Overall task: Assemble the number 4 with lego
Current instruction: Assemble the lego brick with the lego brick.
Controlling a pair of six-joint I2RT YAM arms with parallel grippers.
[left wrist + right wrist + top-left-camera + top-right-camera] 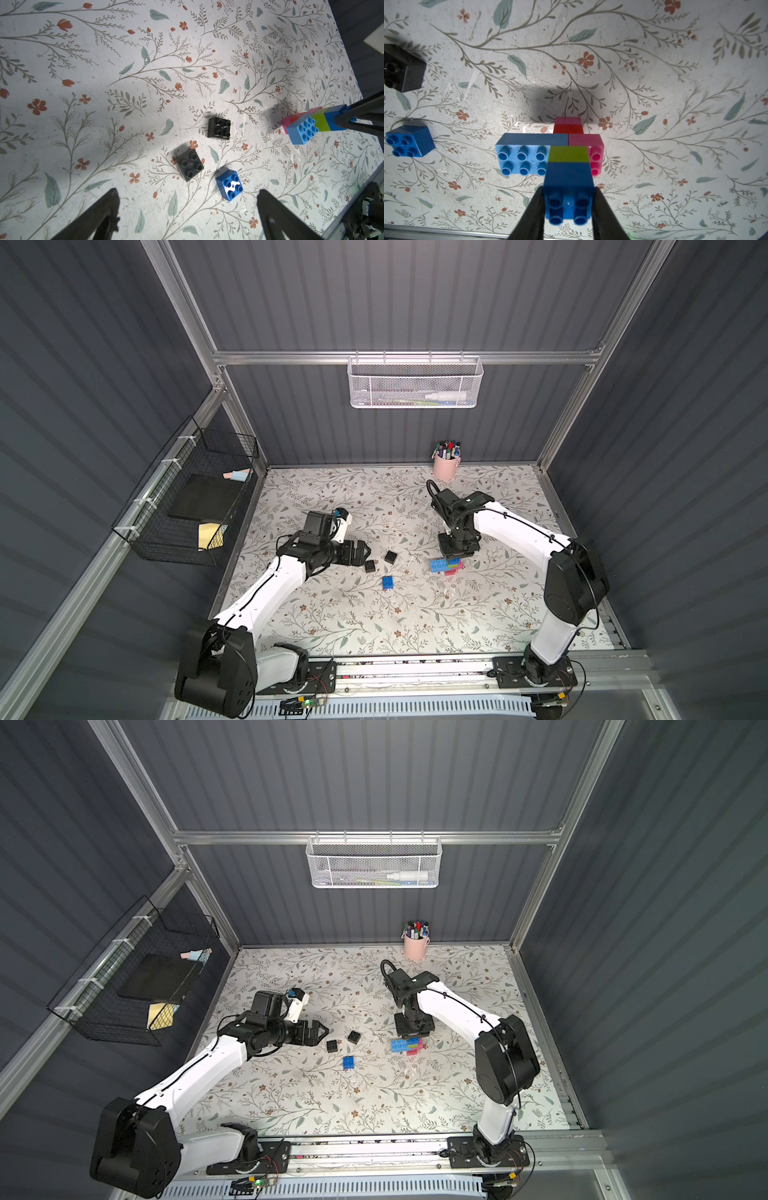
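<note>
Table: The floral-print table (332, 614) fills the lower half of both top views. Every brick sits in a loose band across mid-frame.

Right claw: Right of centre in a top view, the right claw (568, 199) points straight down. It is clamped on the dark blue top brick (569, 178) of the half-built number 4 (446, 565).

Left claw: Left of centre, the left claw (360, 552) slants downward, jaws spread wide and empty. Its tips are well above the lower black brick (369, 566).

Number 4: The figure stands upright on the table directly beneath the right claw. In the right wrist view, dark blue sits on lime green (569, 154). A long light blue brick (521, 160) juts to frame left and pink (593, 149) to frame right, with red (568, 128) and more pink below.

Loose bricks: The upper black brick (390, 557) and the dark blue single (388, 583) lie apart from one another between the two claws, studs up.

Step in hand: By appearances, the right claw steadies the figure while the left waits, open and empty.

Doing it well: Square the open jaws to the brick's flat sides, straddle it centrally, close below the studs and lift clear before carrying. The right grip should hold firm so the press-on meets resistance. Line the studs up first, since a skewed push could topple the standing figure.
</note>
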